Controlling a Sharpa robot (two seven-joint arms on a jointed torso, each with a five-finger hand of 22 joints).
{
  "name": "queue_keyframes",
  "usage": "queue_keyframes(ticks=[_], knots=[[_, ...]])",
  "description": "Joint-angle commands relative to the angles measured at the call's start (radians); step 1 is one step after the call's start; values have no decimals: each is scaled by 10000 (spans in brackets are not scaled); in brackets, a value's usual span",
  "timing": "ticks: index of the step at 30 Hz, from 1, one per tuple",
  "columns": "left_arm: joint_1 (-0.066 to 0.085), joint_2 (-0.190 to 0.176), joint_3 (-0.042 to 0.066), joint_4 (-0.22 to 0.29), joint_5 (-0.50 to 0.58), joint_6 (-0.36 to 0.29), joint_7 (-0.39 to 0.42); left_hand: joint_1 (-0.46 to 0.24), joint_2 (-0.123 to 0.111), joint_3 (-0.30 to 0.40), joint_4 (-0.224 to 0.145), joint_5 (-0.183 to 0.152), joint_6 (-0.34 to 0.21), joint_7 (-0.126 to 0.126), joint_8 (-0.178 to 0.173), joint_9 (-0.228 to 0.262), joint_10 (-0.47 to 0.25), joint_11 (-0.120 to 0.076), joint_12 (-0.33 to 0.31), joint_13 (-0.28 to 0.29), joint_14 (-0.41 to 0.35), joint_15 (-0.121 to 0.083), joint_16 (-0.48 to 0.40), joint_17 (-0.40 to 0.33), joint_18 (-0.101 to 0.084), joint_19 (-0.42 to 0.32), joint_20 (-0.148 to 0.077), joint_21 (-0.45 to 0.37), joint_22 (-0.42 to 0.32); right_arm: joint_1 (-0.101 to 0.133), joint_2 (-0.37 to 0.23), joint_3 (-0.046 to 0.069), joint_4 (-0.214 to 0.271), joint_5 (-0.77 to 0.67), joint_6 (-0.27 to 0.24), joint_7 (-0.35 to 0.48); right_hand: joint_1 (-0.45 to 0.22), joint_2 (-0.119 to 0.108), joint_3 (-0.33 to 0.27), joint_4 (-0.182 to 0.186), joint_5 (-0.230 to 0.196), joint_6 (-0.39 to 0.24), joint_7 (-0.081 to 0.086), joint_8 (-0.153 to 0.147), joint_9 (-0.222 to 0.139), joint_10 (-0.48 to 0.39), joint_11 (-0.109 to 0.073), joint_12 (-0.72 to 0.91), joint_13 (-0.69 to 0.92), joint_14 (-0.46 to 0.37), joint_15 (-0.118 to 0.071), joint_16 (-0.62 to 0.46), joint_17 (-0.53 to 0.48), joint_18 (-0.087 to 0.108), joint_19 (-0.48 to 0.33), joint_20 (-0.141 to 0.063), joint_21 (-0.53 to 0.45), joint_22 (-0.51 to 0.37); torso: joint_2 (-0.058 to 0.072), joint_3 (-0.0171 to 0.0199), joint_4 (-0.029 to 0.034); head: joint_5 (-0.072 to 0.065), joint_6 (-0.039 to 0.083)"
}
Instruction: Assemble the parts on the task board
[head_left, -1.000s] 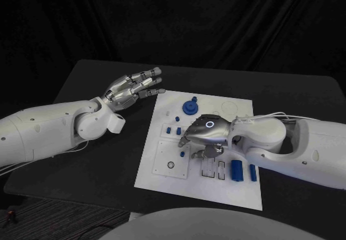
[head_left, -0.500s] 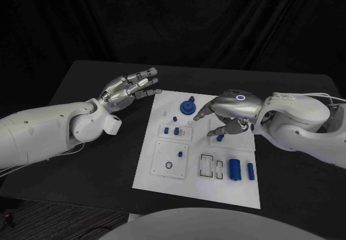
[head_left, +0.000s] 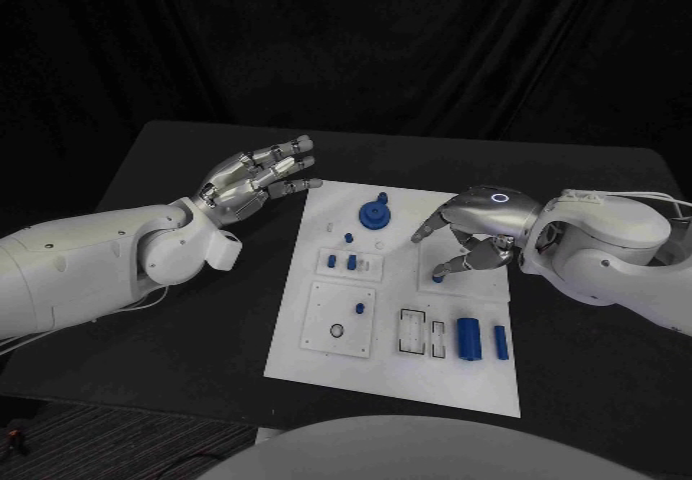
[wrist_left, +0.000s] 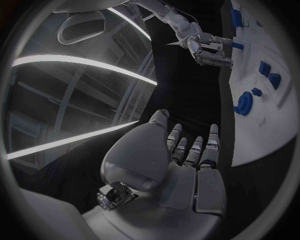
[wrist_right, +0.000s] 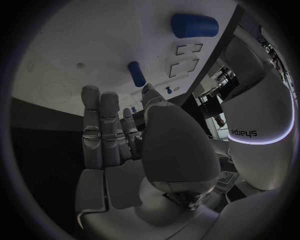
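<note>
The white task board (head_left: 361, 355) lies mid-table. On it are a blue gear (head_left: 375, 214), several short blue pegs (head_left: 342, 262), a thick blue cylinder (head_left: 469, 336) and a slim one (head_left: 500, 341). My right hand (head_left: 469, 235) hovers over the board's right side with its fingers apart and nothing in them. A small blue peg (head_left: 437, 277) sits just under its fingertips; in the right wrist view this peg (wrist_right: 136, 74) is on the board beside the thumb. My left hand (head_left: 260, 180) is raised beyond the board's far left corner, fingers spread and empty.
Two empty rectangular slots (head_left: 414, 333) and a small dark ring (head_left: 338, 330) mark the board's near half. A tiny blue pin (head_left: 349, 238) stands near the gear. Black table (head_left: 188, 330) surrounds the board on all sides.
My right hand has moved off the board's middle and swung to its far right side. The small blue peg now shows below its fingertips. The left hand has stayed put.
</note>
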Motion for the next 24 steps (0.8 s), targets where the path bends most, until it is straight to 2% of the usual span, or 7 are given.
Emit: queue_keyframes(ticks=[1, 4, 5, 8, 19, 22, 24], knots=[[-16, 15, 10, 23, 68, 30, 214, 29, 58, 38, -5, 30, 32, 0, 55, 7, -3, 101, 58, 13, -31, 54, 69, 12, 54, 6, -9, -9, -14, -124, -52, 3, 19, -54, 305, -285, -202, -50, -101, 13, -69, 86, 29, 46, 11, 207, -39, 83, -20, 54, 55, 67, 39, -88, 93, 22, 135, 427, 19, 20, -12, 21, -1], [-18, 20, 10, 15, 68, 36, 215, 29, 58, 38, -5, 30, 32, 0, 55, 7, -3, 101, 58, 13, -31, 54, 69, 12, 54, 6, -9, -9, -14, -199, -91, 2, 58, -62, 340, -241, -458, -102, -217, 13, -77, 144, 110, 41, 5, 469, -107, 123, -28, 170, -4, 215, 168, -104, 195, -12, 382, 483, 19, 19, 2, 1, -1], [-18, 22, 10, 11, 68, 38, 215, 35, 64, 51, -13, 45, 19, 2, 53, 6, -5, 102, 52, 11, -35, 55, 69, 11, 53, 5, -8, -10, -23, -223, -104, 2, 71, -64, 357, -227, -591, -91, -491, 11, -75, 139, 98, 17, -5, 563, -129, 111, -37, 192, -22, 226, 170, -108, 221, -30, 416, 494, 11, 15, 8, -10, -1], [-21, 29, 10, -2, 68, 45, 214, 35, 64, 51, -13, 45, 19, 2, 53, 6, -5, 102, 52, 11, -35, 55, 69, 11, 53, 5, -8, -10, -23, -275, -128, 2, 84, -67, 418, -188, -593, 118, -892, 0, -75, 150, 115, -10, -11, 688, -155, 79, -45, 201, -41, 214, 147, -112, 238, -50, 422, 502, 11, 16, 17, -33, -1], [-32, 54, 10, -41, 68, 77, 179, 41, 76, 69, -19, 58, 24, 4, 55, 6, -7, 104, 52, 10, -35, 58, 72, 11, 51, 3, -7, -12, -35, -425, -177, 1, 61, -70, 590, -124, -364, 472, -822, -41, -24, 326, 169, 33, 9, 926, -192, 60, -41, 202, -66, 177, 93, -105, 251, -66, 355, 497, -5, 12, -9, 22, -1], [-36, 54, 10, -47, 68, 81, 170, 44, 86, 81, -23, 66, 18, 5, 54, 5, -7, 106, 52, 10, -36, 61, 74, 11, 49, 6, -7, -11, -35, -439, -175, 1, 56, -70, 598, -112, -189, 673, -712, -103, 280, 413, 169, 43, 10, 995, -201, 15, -47, 204, -74, 165, 69, -103, 261, -71, 332, 500, -16, 4, -16, 33, -1], [-38, 55, 10, -50, 68, 85, 165, 44, 86, 81, -23, 66, 18, 5, 54, 5, -7, 106, 52, 10, -36, 61, 74, 11, 49, 6, -7, -11, -35, -445, -173, 1, 49, -70, 606, -105, -27, 786, -645, -204, 682, 462, 177, 44, 11, 1037, -208, -18, -47, 202, -82, 156, 52, -101, 264, -78, 302, 501, -19, 2, -16, 32, -1]])
